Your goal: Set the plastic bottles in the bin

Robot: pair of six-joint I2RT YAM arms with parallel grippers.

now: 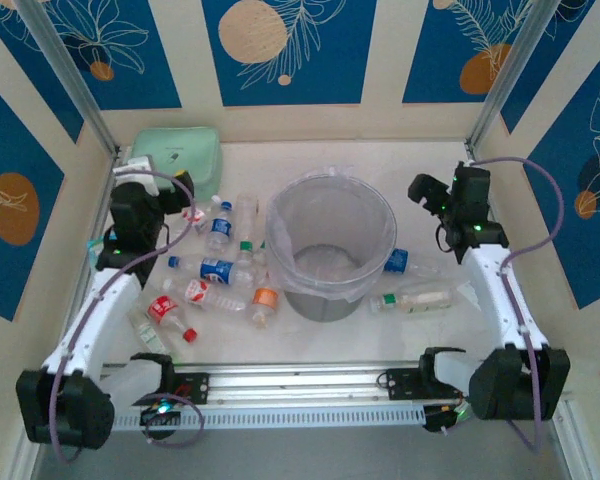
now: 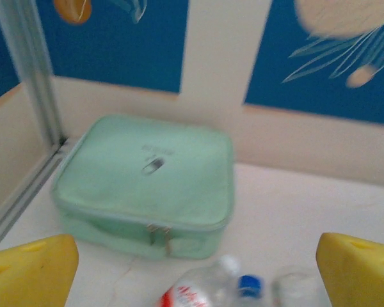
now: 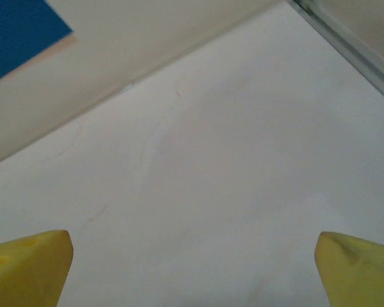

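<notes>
The bin [image 1: 280,215], a round grey bucket lined with a clear bag, stands mid-table. Several plastic bottles lie left of it, among them a blue-labelled one [image 1: 217,270] and an orange-labelled one [image 1: 265,298]. Two more lie to its right, one with a green cap [image 1: 415,298]. My left gripper [image 1: 155,180] is open over the far-left bottles. In the left wrist view, the left gripper [image 2: 195,281] has a red-labelled bottle [image 2: 192,291] and a blue cap [image 2: 249,286] between its yellow fingertips [image 2: 29,272]. My right gripper [image 1: 445,182] hangs open at the far right; in its wrist view the right gripper [image 3: 192,275] holds nothing over bare table.
A mint-green zip pouch [image 2: 147,182] lies in the far-left corner [image 1: 175,155], just beyond the left gripper. Metal corner posts [image 1: 75,85] and patterned walls enclose the table. A rail [image 1: 300,380] runs along the near edge between the arm bases.
</notes>
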